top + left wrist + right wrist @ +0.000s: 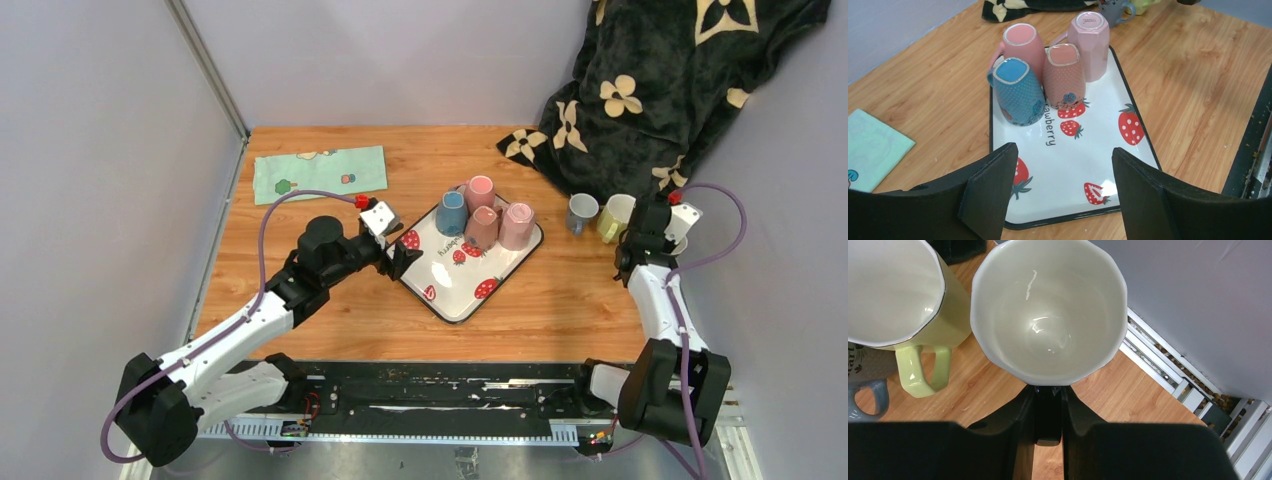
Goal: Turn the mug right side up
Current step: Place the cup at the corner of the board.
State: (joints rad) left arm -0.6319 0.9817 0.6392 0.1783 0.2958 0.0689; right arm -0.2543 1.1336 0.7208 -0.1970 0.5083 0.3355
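Several mugs stand upside down at the far end of the strawberry tray [450, 285]: blue [451, 213], pink [479, 191], dotted pink [482, 228] and pale pink [517, 226]. In the left wrist view they show as blue [1019, 92], pink [1023, 45], dotted pink [1064, 75] and pale pink [1090, 45]. My left gripper [1063, 190] is open and empty over the tray's near left edge [1128, 165]. My right gripper [1048, 405] is shut on an upright white mug [1048, 310], at the table's right side [681, 243].
An upright yellow-green mug [615, 217] and a grey-blue mug [581, 212] stand just left of the white mug. A black flowered blanket [660, 80] is draped at the back right. A green cloth [320, 172] lies at the back left. Walls close in both sides.
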